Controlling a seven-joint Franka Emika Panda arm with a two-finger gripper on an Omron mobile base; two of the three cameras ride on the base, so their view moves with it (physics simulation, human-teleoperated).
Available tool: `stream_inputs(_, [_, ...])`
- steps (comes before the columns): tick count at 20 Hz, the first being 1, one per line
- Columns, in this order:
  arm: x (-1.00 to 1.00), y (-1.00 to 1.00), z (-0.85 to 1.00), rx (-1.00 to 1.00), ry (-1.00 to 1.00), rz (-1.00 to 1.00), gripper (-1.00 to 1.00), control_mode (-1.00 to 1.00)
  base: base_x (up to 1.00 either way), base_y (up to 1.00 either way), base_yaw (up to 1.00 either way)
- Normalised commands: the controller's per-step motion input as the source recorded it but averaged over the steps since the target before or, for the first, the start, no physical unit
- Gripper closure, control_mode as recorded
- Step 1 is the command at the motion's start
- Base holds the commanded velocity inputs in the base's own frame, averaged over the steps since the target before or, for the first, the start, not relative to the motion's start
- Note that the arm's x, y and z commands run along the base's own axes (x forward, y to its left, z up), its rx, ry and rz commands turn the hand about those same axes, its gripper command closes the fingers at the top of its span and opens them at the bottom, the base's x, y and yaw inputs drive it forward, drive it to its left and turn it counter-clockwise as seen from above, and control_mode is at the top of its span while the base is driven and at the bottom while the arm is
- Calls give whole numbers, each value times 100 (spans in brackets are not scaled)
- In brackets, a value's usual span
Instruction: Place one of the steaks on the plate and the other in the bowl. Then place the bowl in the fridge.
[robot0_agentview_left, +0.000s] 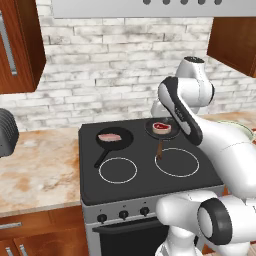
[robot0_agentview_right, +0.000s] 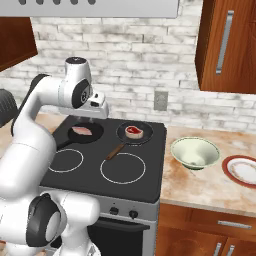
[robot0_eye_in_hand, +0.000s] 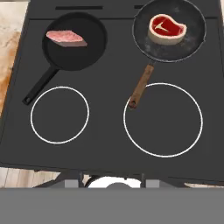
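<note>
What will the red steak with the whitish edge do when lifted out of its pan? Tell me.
The red steak looks thick and slab-like, so it will probably hold its shape rather than droop much. Its raw surface may be slick, so it could slip in a light grip. It lies flat in the wooden-handled pan, so it is unlikely to roll; the rim may hinder a low sideways approach.

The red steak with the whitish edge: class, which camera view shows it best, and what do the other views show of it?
The hand view. It looks straight down on the red steak, large and unobstructed, lying in the pan with the brown handle. The right base view shows it small and slanted. In the left base view it is small too, with the arm close beside it.
</note>
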Motion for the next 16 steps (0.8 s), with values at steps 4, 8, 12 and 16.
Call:
stream_inputs(4, [0,0,-23,0,-4,11,-100,-100,0,0,0])
stream_inputs(8, [1,0,-32,0,-9,23,-100,-100,0,0,0])
stream_inputs(12, [22,1,-35,0,-5,21,-100,-100,0,0,0])
stream_inputs(16, [41,15,-42,-5,-3,19,-100,-100,0,0,0])
